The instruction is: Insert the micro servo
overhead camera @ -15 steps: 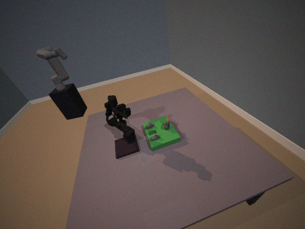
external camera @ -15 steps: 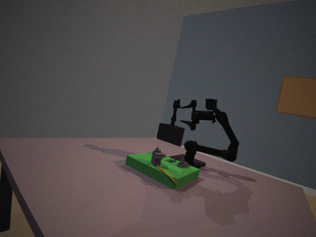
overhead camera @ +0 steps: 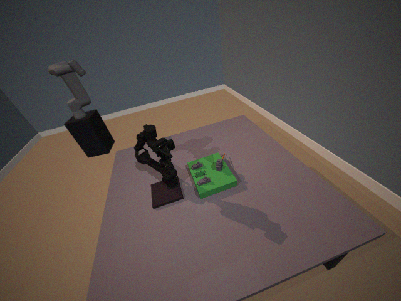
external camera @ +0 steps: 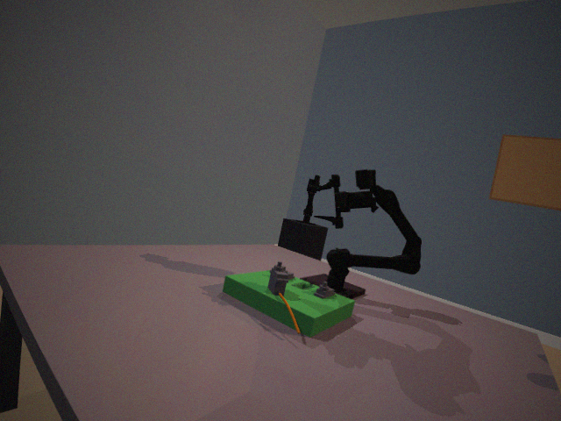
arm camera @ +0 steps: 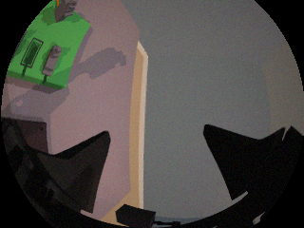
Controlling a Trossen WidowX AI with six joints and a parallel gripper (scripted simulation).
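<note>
- Top view: my arm is folding up over its base plate, well apart from the green deck on the mauve table. My gripper is too dark and small here to read its spread. The loose micro servo is standing on the deck's far side, outside the marked empty pocket, which is lying between two seated servos. An orange cable is sticking out beside the loose one.
- Exterior view: my gripper is hanging high above the table, behind the deck, fingers spread wide, one fingertip pointing left. Nothing is sitting between them and they are touching nothing. The servo is leaning on the deck with its cable trailing over the deck's front edge toward the table.
- Wrist view: both my fingers are showing as dark wedges far apart, holding only air, with wall and floor behind. The deck is sitting in the upper left corner, pocket visible, servo at the deck's top edge.
</note>
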